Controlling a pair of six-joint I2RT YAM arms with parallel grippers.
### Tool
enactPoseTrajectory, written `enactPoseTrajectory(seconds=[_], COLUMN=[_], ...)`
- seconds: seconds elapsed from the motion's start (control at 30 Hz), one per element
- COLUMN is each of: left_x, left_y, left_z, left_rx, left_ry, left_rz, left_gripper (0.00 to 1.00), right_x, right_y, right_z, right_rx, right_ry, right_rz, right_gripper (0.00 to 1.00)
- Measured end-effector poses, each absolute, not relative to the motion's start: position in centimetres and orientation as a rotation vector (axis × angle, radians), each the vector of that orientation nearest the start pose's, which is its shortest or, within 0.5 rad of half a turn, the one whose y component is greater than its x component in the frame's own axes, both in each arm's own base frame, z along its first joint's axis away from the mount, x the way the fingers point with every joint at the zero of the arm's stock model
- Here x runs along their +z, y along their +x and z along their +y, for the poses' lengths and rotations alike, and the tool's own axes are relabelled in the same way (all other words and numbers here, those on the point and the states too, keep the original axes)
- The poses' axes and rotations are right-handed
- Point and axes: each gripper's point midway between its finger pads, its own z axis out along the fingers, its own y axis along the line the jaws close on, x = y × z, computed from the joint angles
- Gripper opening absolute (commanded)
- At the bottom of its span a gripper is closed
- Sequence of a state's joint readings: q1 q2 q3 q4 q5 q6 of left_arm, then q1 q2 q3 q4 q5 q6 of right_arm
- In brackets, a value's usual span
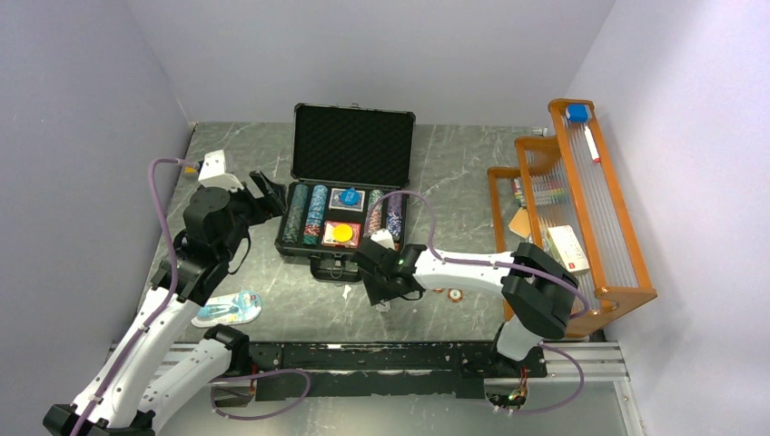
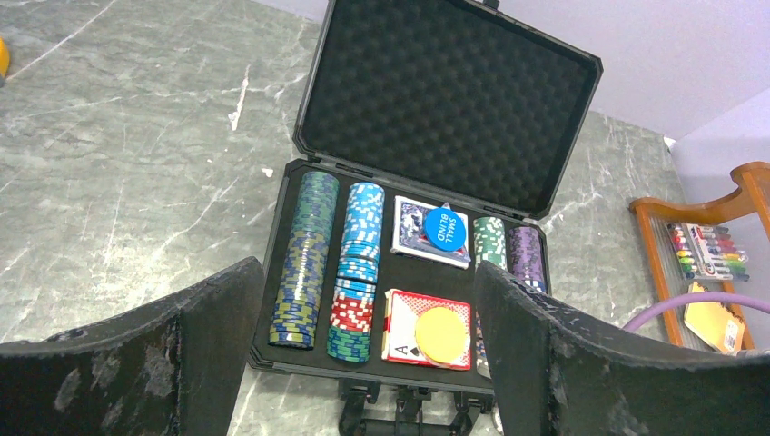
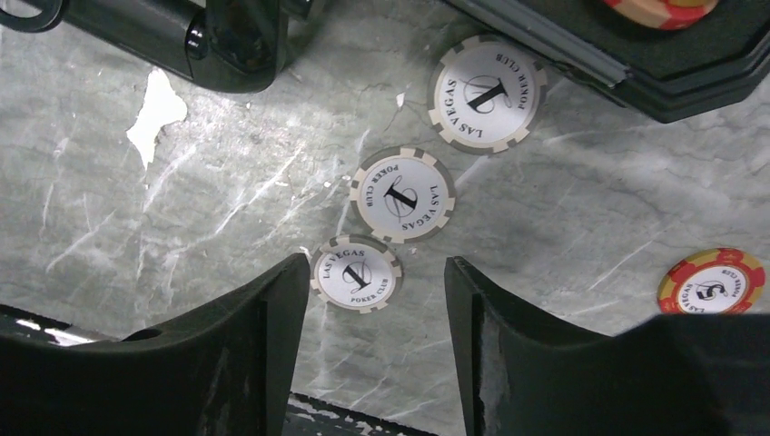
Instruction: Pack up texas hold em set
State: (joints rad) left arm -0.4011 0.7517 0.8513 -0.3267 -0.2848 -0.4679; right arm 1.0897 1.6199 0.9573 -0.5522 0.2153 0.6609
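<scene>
Right gripper (image 3: 374, 269) spread above white chips (image 3: 398, 195), left gripper (image 2: 368, 272) spread facing open briefcase (image 2: 449, 100)

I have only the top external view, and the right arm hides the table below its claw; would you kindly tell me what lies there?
Observer: Three white chips, each marked 1, lie loose in a row on the table, outside the case.
Operator: Thank you. Is the right claw gripping one?
Observer: No. The right claw is open, with its fingers on either side of the nearest white chip and nothing gripped.
Operator: Is anything else loose there?
Observer: A red chip marked 5 lies apart from the white ones.
</scene>
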Motion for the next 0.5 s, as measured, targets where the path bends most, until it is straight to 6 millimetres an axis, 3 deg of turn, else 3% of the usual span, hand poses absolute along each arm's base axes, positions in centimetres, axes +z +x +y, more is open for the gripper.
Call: enactPoseTrajectory(seconds=[0.23, 0.5], left_x=[28.6, 28.6], left_y=[28.7, 28.7], left_z=[-8.8, -8.7], left_rx=[-0.367, -0.367], left_ry=[-0.264, -0.264], left_rz=[1.784, 1.784], left_gripper=[0.89, 0.90], right_x=[2.1, 1.3], right_y=[16.7, 17.8], right_z=[27.3, 27.2], right_rx=[0.133, 0.102], right_ry=[-0.475, -0.424], right_rz=[2.687, 2.696], right_gripper=[0.64, 0.61])
